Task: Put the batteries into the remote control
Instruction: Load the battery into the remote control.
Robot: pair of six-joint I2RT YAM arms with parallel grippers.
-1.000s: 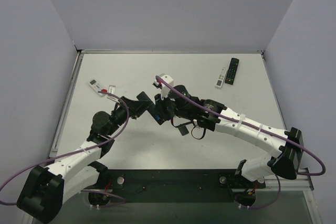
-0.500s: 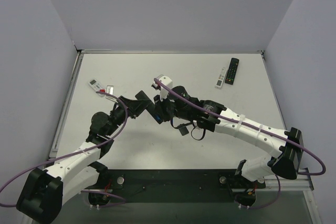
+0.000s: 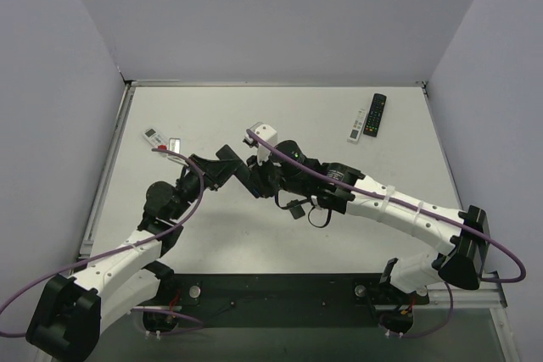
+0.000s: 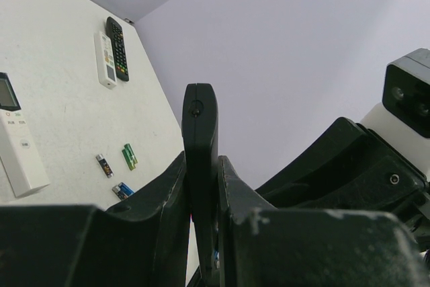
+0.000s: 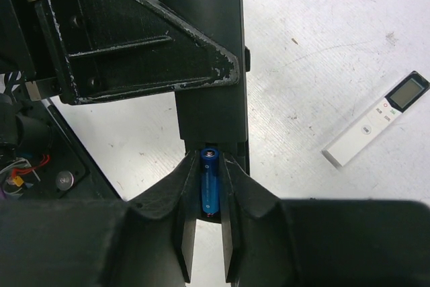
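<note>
Between the fingers of the right gripper [image 5: 208,166] a battery [image 5: 209,189] lies in the slot of the remote [image 5: 209,102] just ahead; the left gripper [image 4: 201,163] grips that remote edge-on.

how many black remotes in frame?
2. The held black remote is clamped in the left gripper; the second black remote lies far right, beside a white remote. Others may be hidden.
</note>
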